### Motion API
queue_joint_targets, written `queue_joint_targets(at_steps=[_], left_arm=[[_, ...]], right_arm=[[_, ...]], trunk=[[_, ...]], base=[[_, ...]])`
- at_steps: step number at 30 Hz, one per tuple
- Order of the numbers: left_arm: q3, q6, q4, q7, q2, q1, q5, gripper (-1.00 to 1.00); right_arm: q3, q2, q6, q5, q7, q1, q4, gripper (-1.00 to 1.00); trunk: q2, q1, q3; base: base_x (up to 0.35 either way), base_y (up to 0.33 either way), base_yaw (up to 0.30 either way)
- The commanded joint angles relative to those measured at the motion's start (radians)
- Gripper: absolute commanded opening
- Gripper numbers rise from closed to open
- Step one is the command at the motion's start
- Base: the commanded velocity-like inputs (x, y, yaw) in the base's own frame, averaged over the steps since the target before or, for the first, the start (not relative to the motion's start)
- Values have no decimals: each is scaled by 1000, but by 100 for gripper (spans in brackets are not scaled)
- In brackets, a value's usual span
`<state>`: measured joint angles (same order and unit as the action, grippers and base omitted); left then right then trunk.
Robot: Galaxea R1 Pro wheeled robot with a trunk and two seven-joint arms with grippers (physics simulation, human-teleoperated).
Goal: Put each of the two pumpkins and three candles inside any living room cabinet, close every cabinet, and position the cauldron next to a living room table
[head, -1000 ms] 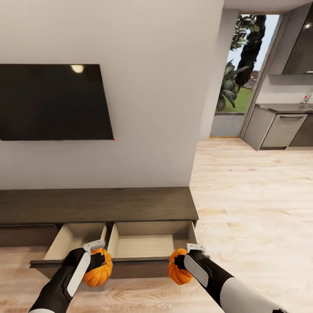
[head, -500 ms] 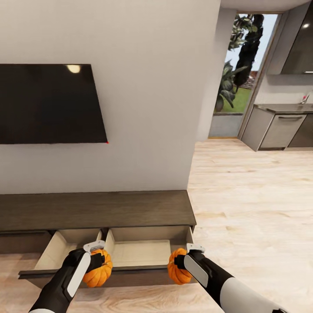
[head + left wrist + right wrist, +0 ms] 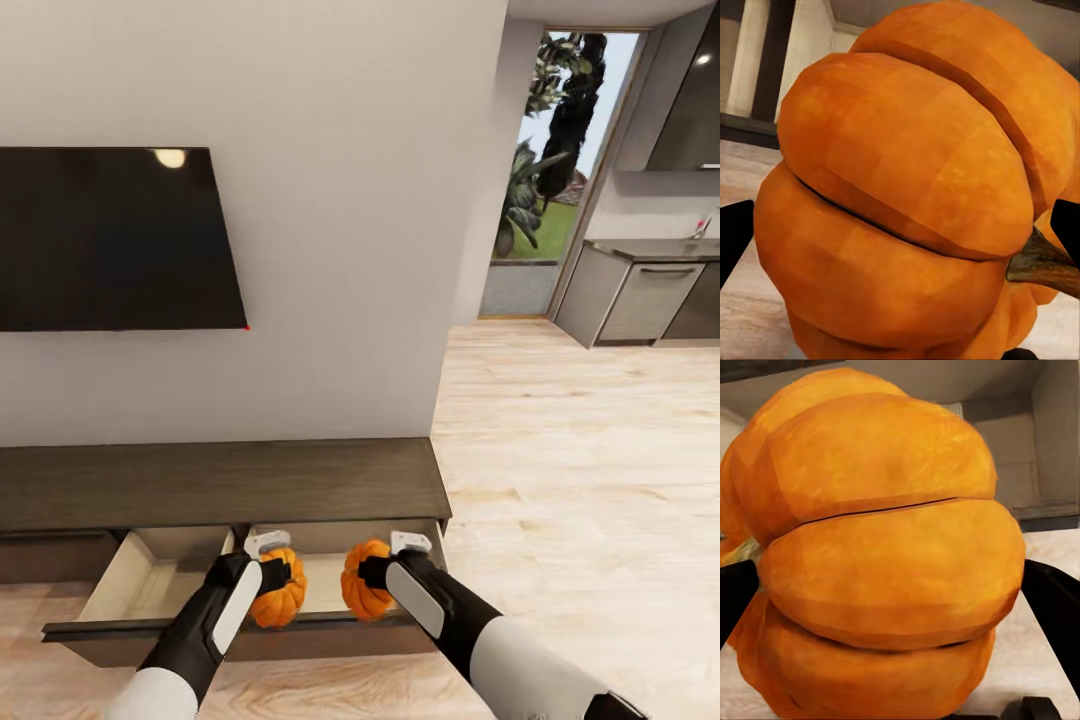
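While pumpkins (image 3: 278, 600) overhang drawer (image 3: 150, 585) edge.

low dark-brown cabinet (image 3: 220, 482) on wood floor (image 3: 580, 470)

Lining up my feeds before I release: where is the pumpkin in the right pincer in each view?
Head view: the right pumpkin is low and centre, over the right open drawer, held in the right pincer.
Right wrist view: this pumpkin takes up most of the picture, between the dark fingers.
Left wrist view: the pumpkin seen here is the left pincer's, not this one.
Shared landmark: the drawer's pale inside.
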<state>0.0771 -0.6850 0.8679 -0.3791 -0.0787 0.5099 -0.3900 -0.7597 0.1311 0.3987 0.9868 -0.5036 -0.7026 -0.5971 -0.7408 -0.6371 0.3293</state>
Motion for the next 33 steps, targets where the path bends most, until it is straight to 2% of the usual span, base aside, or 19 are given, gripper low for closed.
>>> queue_joint_targets(at_steps=[1,3,7,15,33], left_arm=[[2,-2,-13,-10,0,20,-12,-100],[2,-1,-32,-11,-1,48,-12,-100],[1,0,-52,-12,0,66,-13,-100],[0,1,-47,-8,2,68,-15,-100],[4,1,-50,-6,1,67,-10,-100]], right_arm=[[-5,1,9,0,-9,-14,-3,-100],[-5,3,13,0,-13,-40,-3,-100],[-4,4,13,0,-15,-59,0,-100],[-4,3,13,-3,-14,-63,3,-100],[-3,3,23,1,-18,-63,6,-100]], trunk=[[-1,0,2],[-1,0,2],[-1,0,2],[-1,0,2],[-1,0,2]], base=[[0,0,0],[0,0,0],[0,0,0],[1,0,0],[134,-54,0]])
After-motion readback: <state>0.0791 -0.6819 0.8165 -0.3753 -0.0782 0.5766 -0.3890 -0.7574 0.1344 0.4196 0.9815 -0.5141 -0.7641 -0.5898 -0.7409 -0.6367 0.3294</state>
